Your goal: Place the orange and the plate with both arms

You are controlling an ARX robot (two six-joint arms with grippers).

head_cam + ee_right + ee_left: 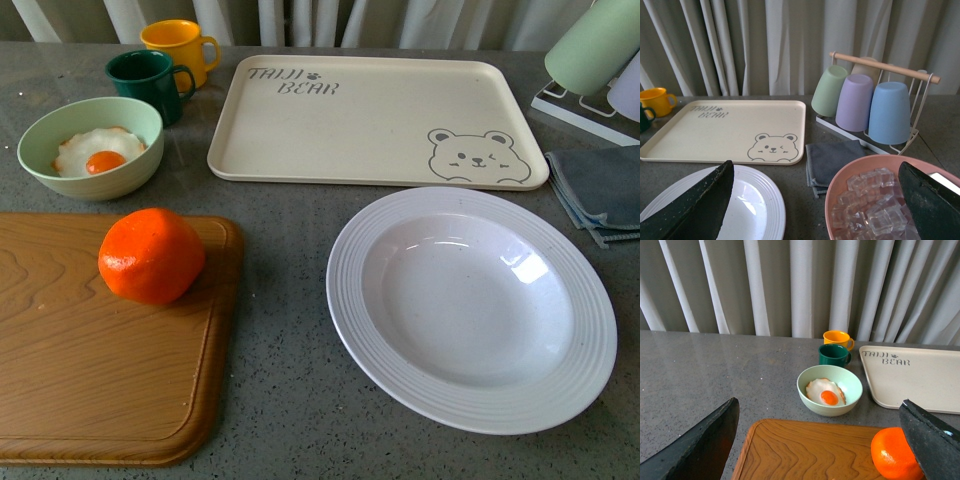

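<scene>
Orange: the orange [150, 255] sits on a wooden board [90, 370], on the robot's side of the tray [380, 120] and off beyond its left end.
Plate: the plate [350, 260] lies empty on the tabletop [280, 400], just on the robot's side of the tray, under the bear print, and apart from it.
Left pincer: the left pincer [819, 404] has its fingers spread wide and holds nothing.
Right pincer: the right pincer [815, 166] is also spread wide and empty.
Risk, roll: the fruit is round and free, so one finger arriving first would likely push it off the board toward the plate.
Risk, slip: the plate's rim lies low and glossy, so a shallow pinch could let it slide or tip.
Risk, neighbours: the green bowl [90, 145] stands left of the tray, near the orange, where a wide approach may clip it. The pink bowl [840, 190] of ice shows near the right pincer.
Risk, arms: both loads probably head for the tray, so the arms could crowd each other there.
</scene>
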